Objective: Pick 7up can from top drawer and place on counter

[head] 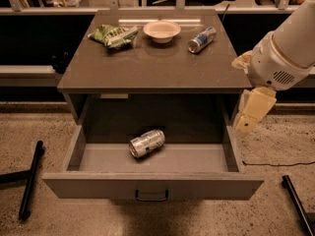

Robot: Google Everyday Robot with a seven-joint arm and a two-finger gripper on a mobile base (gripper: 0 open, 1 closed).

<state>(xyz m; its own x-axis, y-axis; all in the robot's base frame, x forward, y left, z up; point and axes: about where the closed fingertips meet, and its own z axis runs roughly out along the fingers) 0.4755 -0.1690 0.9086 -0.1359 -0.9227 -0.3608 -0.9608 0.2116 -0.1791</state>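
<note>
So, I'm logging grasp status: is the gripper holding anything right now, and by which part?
Nothing. The gripper hangs off the right side of the open top drawer, while the 7up can lies on its side inside, untouched.

A green bag (112,35), white bowl (162,31) and blue can (202,39) stood in a row along the tabletop's (147,68) back edge.
</note>
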